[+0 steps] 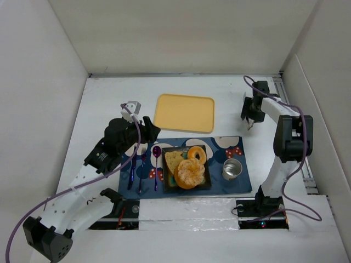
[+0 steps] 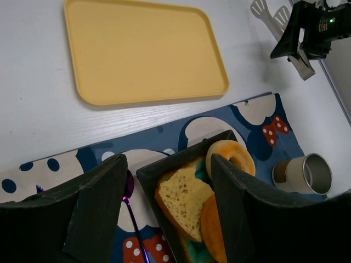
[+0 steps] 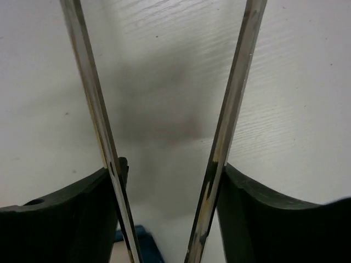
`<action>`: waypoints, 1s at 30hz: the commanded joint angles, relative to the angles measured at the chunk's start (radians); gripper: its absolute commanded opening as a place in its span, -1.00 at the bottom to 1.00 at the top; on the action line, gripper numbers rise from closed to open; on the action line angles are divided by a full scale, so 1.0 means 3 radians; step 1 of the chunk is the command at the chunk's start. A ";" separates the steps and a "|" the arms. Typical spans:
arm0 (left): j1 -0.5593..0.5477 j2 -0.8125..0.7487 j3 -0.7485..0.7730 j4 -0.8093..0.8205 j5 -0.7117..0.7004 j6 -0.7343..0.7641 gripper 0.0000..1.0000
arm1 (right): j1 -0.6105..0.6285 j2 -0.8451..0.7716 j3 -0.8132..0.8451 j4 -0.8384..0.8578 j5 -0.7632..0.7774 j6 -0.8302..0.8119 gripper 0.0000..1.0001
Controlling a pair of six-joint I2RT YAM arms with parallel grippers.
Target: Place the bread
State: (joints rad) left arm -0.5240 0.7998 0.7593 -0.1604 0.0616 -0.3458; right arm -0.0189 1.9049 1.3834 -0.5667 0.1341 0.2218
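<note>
The bread lies on a black plate (image 1: 207, 185): a tan slice (image 1: 173, 160), a golden bagel (image 1: 197, 155) and an orange lobed bun (image 1: 190, 173). My left gripper (image 1: 148, 131) is open and empty, hovering behind and left of the plate. Its wrist view shows the slice (image 2: 184, 200), bagel (image 2: 233, 156) and bun (image 2: 211, 227) between and under the fingers (image 2: 98, 203). My right gripper (image 1: 249, 116) is at the far right, part open on metal tongs (image 1: 250, 126), whose two arms (image 3: 90, 93) stay spread between its fingers (image 3: 66, 213) above bare table.
A yellow tray (image 1: 184, 112) lies behind the blue placemat (image 1: 244, 183); it also shows in the left wrist view (image 2: 142, 49). A metal cup (image 1: 232, 169) stands right of the plate. A purple spoon (image 1: 156, 164), fork (image 1: 143, 164) and knife (image 1: 132, 170) lie left of it.
</note>
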 commanded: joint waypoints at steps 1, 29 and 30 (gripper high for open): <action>-0.0012 0.0003 0.0112 0.0161 -0.0011 -0.0079 0.16 | -0.0014 0.0031 0.0092 0.0171 0.0202 0.0032 0.35; -0.0012 0.0887 0.1467 0.0264 -0.0394 -0.0110 0.30 | 0.1147 -0.3321 -0.0173 -0.0878 -0.0049 0.0953 1.00; -0.0012 0.0913 0.1508 0.0254 -0.0410 -0.0090 0.30 | 0.1147 -0.3485 -0.0188 -0.0837 -0.0053 0.0958 1.00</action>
State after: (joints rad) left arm -0.5240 1.0641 1.1442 -0.1001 -0.0139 -0.4084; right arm 0.3084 0.9344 1.3525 -0.7525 0.1062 0.4873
